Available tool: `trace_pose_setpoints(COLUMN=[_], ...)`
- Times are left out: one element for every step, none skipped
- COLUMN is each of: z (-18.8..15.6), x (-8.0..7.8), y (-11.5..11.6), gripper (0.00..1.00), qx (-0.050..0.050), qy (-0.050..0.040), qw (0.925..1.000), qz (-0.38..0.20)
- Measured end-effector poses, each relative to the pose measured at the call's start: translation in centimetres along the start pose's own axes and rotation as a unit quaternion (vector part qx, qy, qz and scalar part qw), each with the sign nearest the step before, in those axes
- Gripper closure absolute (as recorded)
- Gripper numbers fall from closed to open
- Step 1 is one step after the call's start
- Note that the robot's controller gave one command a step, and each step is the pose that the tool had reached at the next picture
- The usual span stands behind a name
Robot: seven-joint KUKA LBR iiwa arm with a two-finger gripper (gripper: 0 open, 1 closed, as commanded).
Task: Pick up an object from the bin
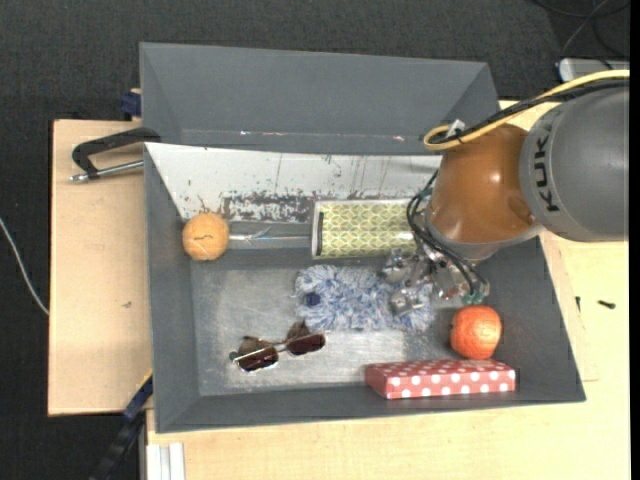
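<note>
1. Orange-covered wrist point(485, 193) of the arm stands highest, coming in from the right.
2. Below it, the pincer point(418, 286) is down at the right edge of a crumpled blue-and-white cloth point(335, 298) in the middle of the grey bin point(300, 88). I cannot tell whether it is apart or together.
3. Green patterned box point(365, 228) lies just behind it, and a red-orange ball point(476, 331) is near its right.
4. Red dotted box point(440, 379) lies along the front wall.

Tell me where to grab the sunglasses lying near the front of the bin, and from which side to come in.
Grip the sunglasses at the narrow bridge between the two dark lenses, coming straight down from above. They lie flat on the bin floor with bare floor around them, so a side approach would probably find little to catch.
</note>
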State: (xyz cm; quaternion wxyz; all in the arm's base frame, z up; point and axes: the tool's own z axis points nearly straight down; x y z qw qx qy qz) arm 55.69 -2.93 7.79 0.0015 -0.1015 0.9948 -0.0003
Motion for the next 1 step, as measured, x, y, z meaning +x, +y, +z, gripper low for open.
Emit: trace_pose_setpoints(z=[-18.12], x=[0.71], y=[-0.19], gripper=[1.0], qx=[0.001], qy=[-0.0063], qw=[1.0], qz=[0.004])
